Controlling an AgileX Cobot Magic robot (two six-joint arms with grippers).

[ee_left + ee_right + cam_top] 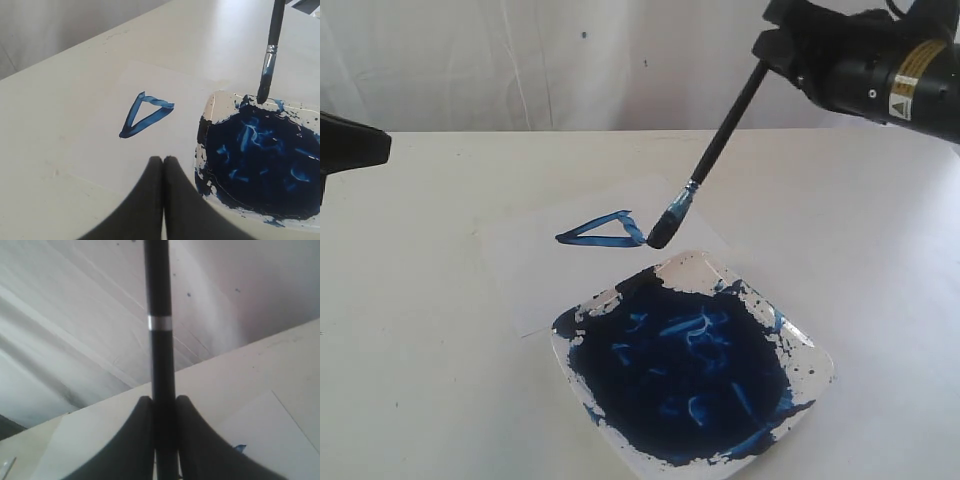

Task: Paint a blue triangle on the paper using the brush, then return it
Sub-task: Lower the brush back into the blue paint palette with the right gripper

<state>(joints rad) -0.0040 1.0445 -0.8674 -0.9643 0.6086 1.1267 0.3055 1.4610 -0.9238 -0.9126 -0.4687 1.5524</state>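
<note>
A blue triangle (603,231) (145,115) is painted on the white paper (550,275) (110,145) lying on the table. My right gripper (770,50) (164,402), high at the upper right of the exterior view, is shut on the black handle of the brush (720,140) (160,340). The brush slants down; its blue bristle tip (660,238) (262,95) hangs by the triangle's right corner, just above the plate's far rim. My left gripper (163,161) is shut on nothing, high over the table at the left; the exterior view shows only a piece of that arm (350,145).
A square white plate (815,352) (210,107) holding a dark blue paint pool (690,375) (260,160) sits right of the paper and overlaps its corner. A white cloth backdrop (520,60) hangs behind the table.
</note>
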